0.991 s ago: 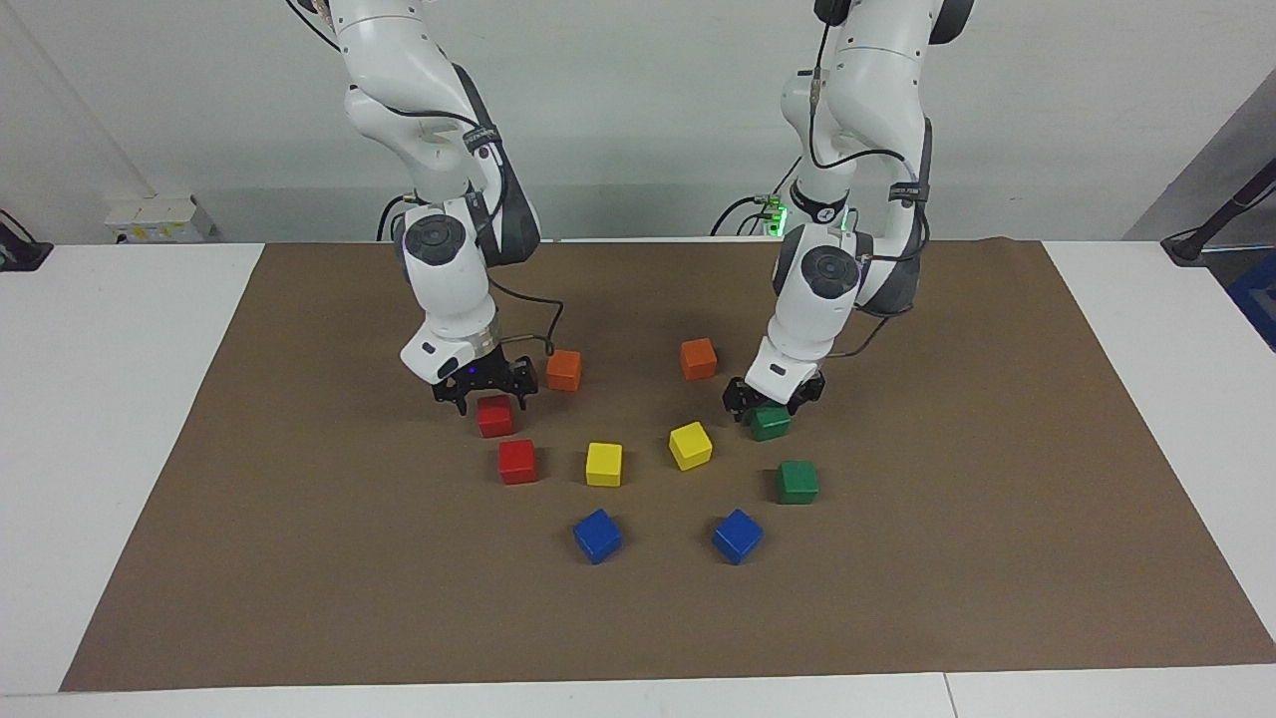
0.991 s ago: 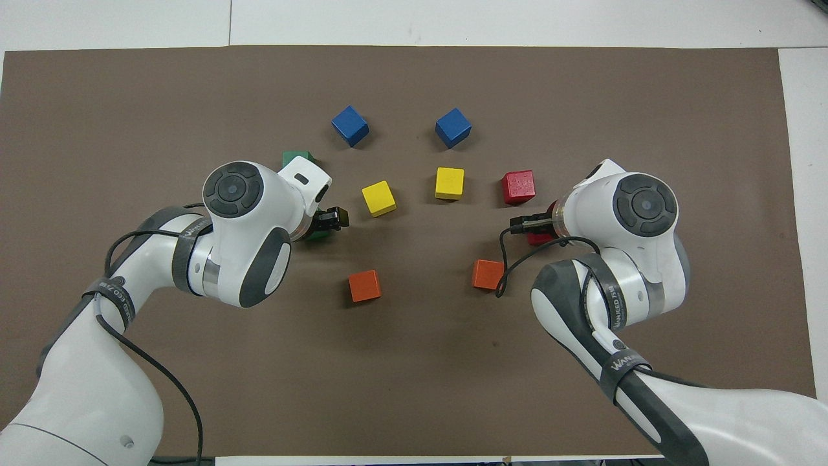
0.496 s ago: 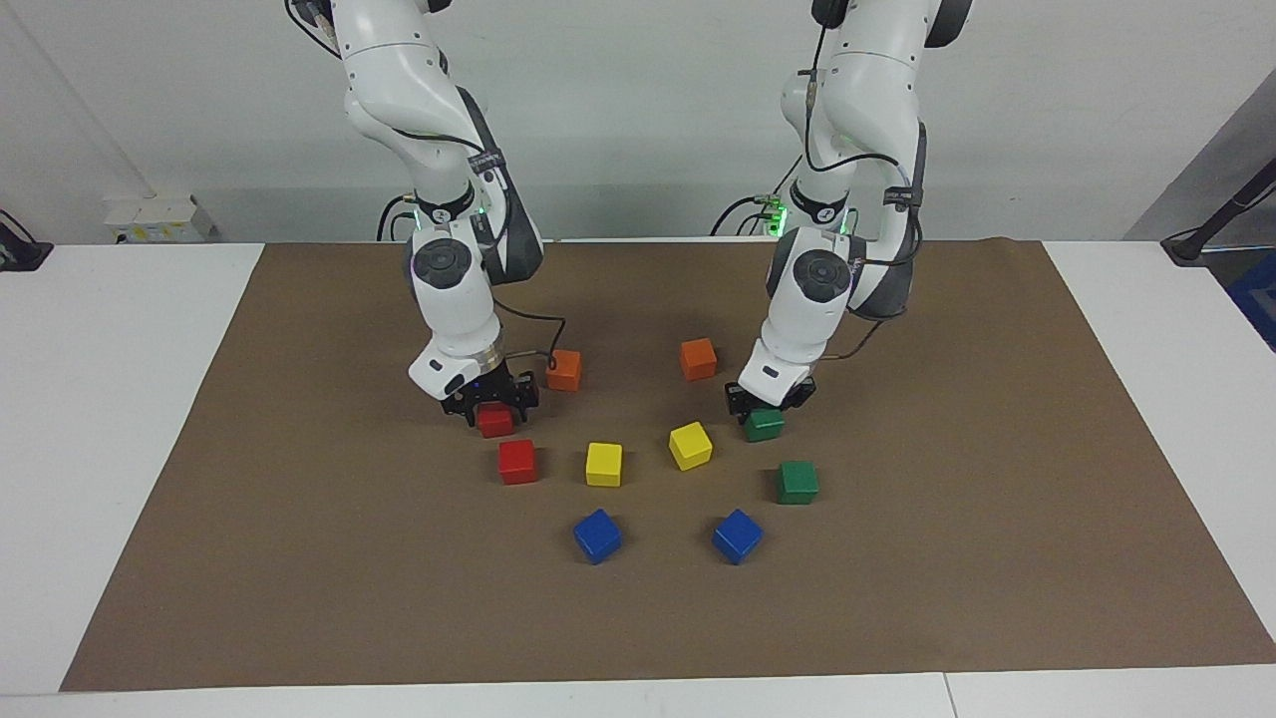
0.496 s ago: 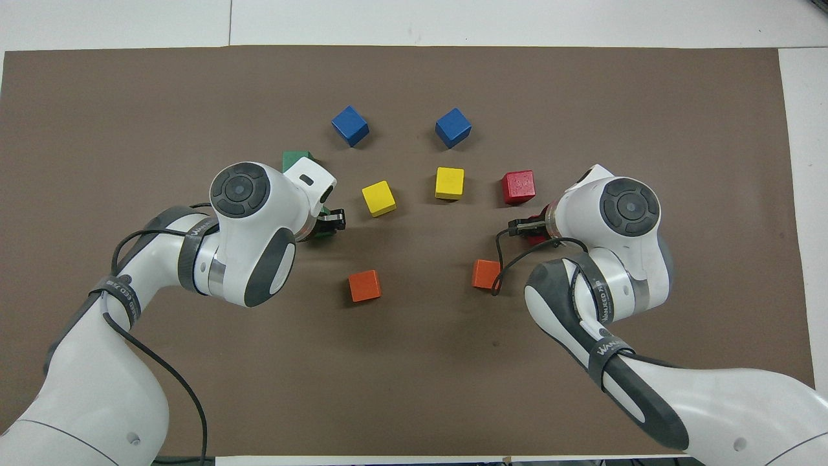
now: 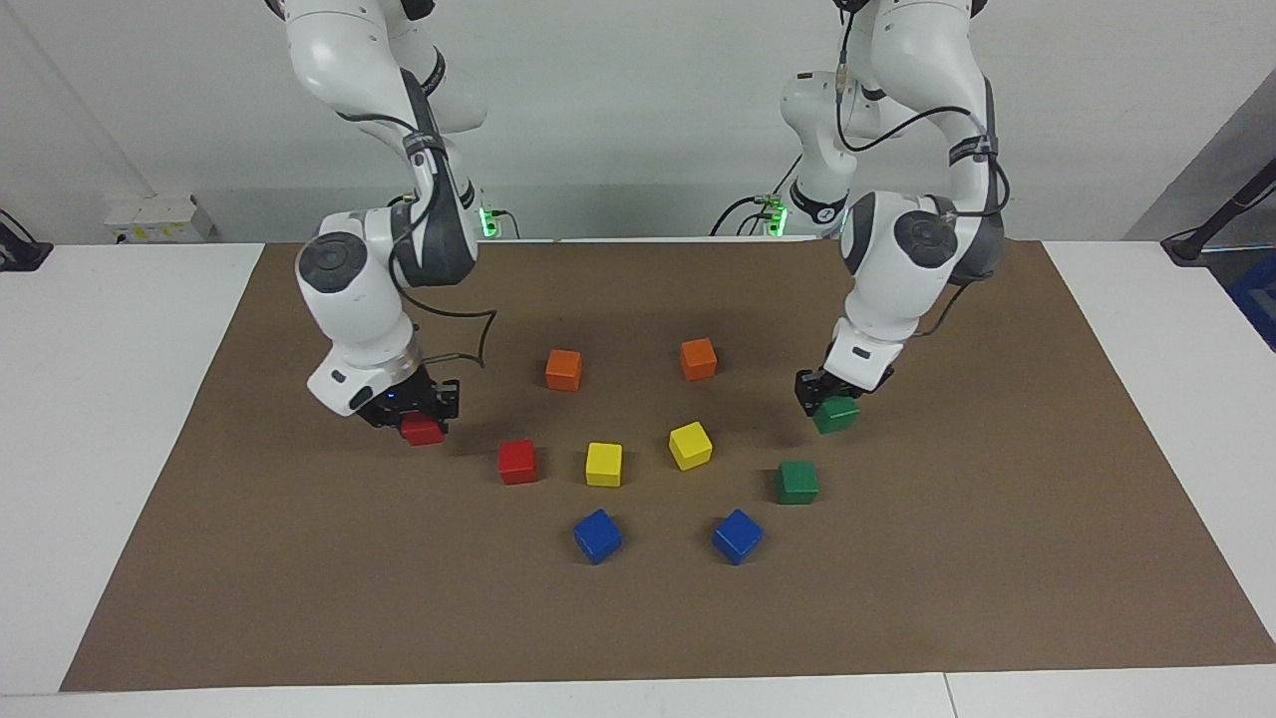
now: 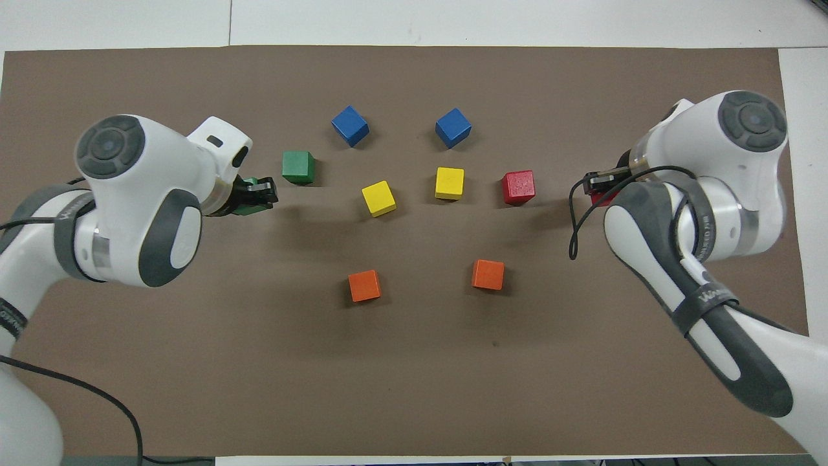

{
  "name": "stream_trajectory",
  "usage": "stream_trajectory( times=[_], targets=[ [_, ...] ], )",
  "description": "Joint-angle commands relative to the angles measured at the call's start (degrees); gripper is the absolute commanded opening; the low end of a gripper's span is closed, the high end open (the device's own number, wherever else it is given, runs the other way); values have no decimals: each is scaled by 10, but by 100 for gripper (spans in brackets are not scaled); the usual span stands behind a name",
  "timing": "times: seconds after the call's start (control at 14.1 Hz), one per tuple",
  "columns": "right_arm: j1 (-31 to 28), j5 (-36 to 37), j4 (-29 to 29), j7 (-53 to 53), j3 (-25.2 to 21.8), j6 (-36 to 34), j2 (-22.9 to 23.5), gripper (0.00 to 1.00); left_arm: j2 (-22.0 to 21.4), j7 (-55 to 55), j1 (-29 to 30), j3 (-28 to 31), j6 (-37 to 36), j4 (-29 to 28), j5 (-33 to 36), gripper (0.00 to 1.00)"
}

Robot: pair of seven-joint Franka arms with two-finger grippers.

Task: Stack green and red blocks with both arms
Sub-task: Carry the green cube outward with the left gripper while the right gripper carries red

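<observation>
Left gripper (image 5: 825, 397): it is clamping a green block (image 5: 836, 414) from above, carrying it just over the brown mat (image 5: 997, 558) toward the left arm's end of the table.
Right gripper (image 5: 414, 414): it is pinching a red block (image 5: 423, 430) the same way, low over the mat toward the right arm's end.
Why held so: each arm is gripping one block of its own colour, likely so it can be set down away from the matching one.
Waiting green block (image 5: 797, 482): it is sitting on the mat, farther from the robots than the carried one.
Waiting red block (image 5: 517, 462): it is resting beside a yellow block (image 5: 603, 464), in the row with a second yellow block (image 5: 690, 445).
Left arm: it is reaching down with the gripper almost vertical and the elbow raised high.
Right arm: it is mirroring that pose, forearm sloping down to the block.
Stacks: none is standing yet.
</observation>
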State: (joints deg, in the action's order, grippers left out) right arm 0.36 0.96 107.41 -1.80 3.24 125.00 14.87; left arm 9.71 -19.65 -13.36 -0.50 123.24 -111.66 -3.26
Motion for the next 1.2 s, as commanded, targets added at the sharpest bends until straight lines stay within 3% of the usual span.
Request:
stream_trajectory(
  times=[0.0,0.35,0.57,1.13],
  targets=[
    [-42,-3,-6,-49,5,28,31,0,-13,83,63,-3,-11,-15,0,0],
    [-77,-3,20,-80,5,83,52,0,-16,295,219,-4,32,-50,0,0],
    [-76,-3,29,-75,5,84,55,0,-12,376,268,-3,80,-83,0,0],
    [-76,-3,57,-74,5,115,53,0,36,434,286,-3,142,-97,0,0]
  ],
)
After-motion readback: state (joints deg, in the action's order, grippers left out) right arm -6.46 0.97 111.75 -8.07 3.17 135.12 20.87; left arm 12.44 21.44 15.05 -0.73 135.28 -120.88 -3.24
